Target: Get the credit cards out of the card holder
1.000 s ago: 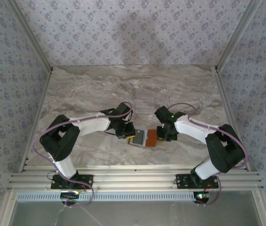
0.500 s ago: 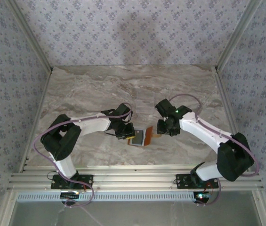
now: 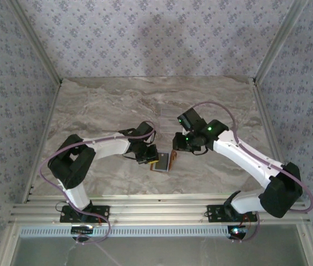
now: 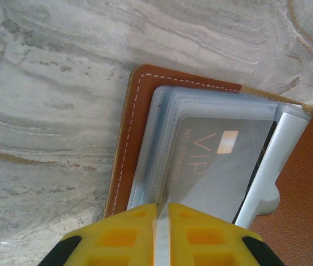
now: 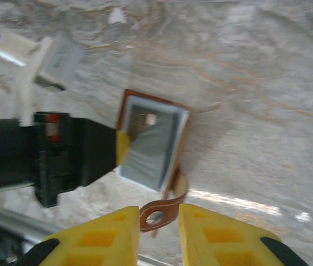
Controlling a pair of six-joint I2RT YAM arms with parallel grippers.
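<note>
The card holder lies between the two arms, brown leather with grey-blue plastic sleeves inside. A grey credit card marked VIP sits in a sleeve. My left gripper is shut on the near edge of the sleeves, at the holder's left side. My right gripper is part open above the brown snap tab, and the holder's right flap stands raised off the table. The sleeves show below it, with the left gripper's yellow fingertip at their edge.
The marble table is walled by patterned panels on three sides, and an aluminium rail runs along its near edge. A faint pale rectangle lies on the table just behind the grippers. The left arm's black body sits close to the right gripper.
The right arm has swung left and up, and the flat brown flap now stands raised over the sleeves. The left gripper has kept its hold and place.
</note>
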